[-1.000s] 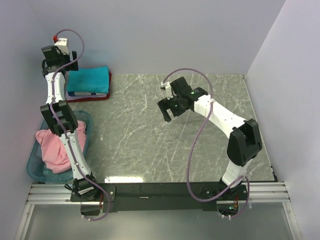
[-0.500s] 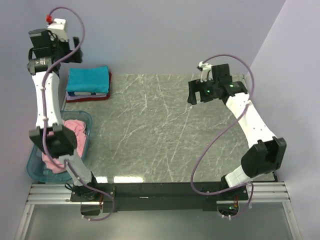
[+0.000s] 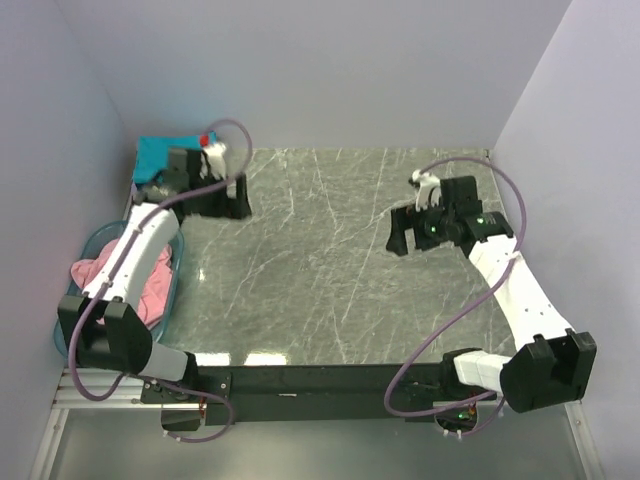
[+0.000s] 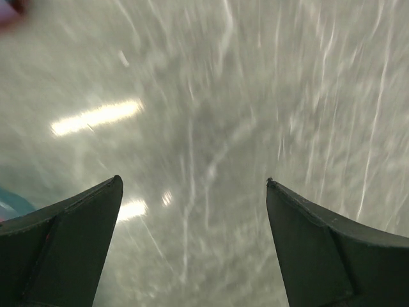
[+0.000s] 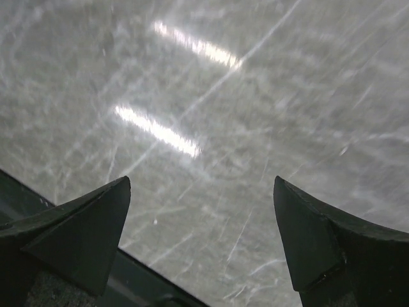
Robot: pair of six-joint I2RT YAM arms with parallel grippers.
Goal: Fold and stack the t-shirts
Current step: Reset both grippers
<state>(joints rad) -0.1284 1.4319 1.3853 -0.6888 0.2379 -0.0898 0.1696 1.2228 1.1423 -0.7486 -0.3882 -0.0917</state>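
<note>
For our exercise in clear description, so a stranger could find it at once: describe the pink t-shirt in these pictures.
Start at the grey marble-patterned table and go to its left edge, where a translucent light-blue basket sits. The pink t-shirt lies crumpled inside it. Unlike the teal t-shirt, folded flat at the far-left corner, it is unfolded and heaped.

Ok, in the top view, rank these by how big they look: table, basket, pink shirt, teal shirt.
1. table
2. basket
3. pink shirt
4. teal shirt
The left arm covers part of both shirts, so places 3 and 4 hold only for the cloth that shows.
</note>
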